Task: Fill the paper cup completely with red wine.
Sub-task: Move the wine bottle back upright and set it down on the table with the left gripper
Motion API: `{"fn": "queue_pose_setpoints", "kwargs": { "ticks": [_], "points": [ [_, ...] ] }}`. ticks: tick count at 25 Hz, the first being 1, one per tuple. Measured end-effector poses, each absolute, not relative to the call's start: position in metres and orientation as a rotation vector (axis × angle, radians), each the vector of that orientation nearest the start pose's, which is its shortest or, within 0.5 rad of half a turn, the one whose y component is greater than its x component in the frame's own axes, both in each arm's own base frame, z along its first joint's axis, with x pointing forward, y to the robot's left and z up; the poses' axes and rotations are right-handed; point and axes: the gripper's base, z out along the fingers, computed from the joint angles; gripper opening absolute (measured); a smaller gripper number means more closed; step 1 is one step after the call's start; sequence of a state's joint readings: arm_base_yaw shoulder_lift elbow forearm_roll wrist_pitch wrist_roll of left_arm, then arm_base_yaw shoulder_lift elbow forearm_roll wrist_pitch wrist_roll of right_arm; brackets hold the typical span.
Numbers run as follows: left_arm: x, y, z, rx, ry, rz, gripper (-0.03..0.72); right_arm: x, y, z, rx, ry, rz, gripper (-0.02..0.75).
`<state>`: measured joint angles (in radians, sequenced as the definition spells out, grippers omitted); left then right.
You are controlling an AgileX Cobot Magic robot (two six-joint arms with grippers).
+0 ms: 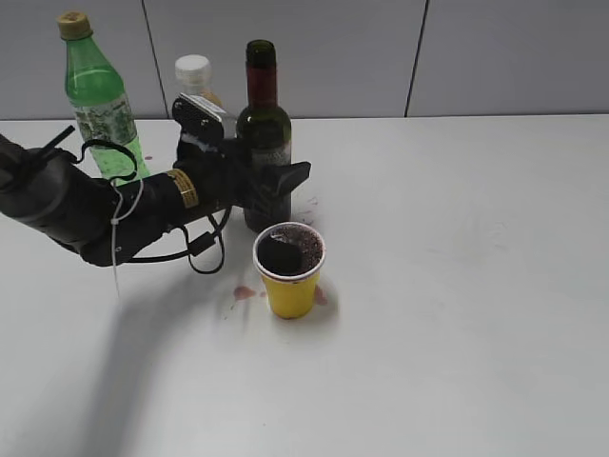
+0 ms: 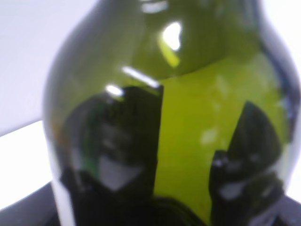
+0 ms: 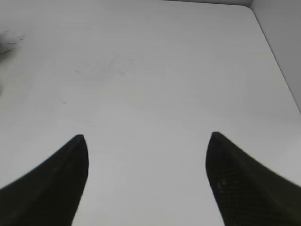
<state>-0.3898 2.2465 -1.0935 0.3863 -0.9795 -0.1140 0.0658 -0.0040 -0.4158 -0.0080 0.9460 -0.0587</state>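
Observation:
The yellow paper cup (image 1: pixel 288 284) stands on the white table, holding dark red wine (image 1: pixel 282 253) up near its white rim. The dark green wine bottle (image 1: pixel 264 124) stands upright just behind it, open at the top. My left gripper (image 1: pixel 273 188) is shut around the bottle's lower body. In the left wrist view the green glass (image 2: pixel 117 47) fills the frame, with my left gripper (image 2: pixel 195 125) showing as dark fingers on both sides. My right gripper (image 3: pixel 146 136) is open and empty over bare table; it does not show in the exterior view.
A bright green soda bottle (image 1: pixel 95 95) and an orange juice bottle with a white cap (image 1: pixel 193 71) stand behind my left arm. Small red wine stains (image 1: pixel 245 292) lie on the table beside the cup. A grey wall runs behind the table.

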Motion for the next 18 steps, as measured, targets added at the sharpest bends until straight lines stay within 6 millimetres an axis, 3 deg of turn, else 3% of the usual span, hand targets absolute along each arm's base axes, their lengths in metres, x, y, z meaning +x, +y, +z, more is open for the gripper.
{"fn": "queue_pose_setpoints", "kwargs": {
  "ticks": [18],
  "points": [
    [0.3898,-0.1913,0.0981,0.624,1.546,-0.496,0.553,0.0083,0.0000,0.2627,-0.125,2.006,-0.005,0.589]
  ]
}}
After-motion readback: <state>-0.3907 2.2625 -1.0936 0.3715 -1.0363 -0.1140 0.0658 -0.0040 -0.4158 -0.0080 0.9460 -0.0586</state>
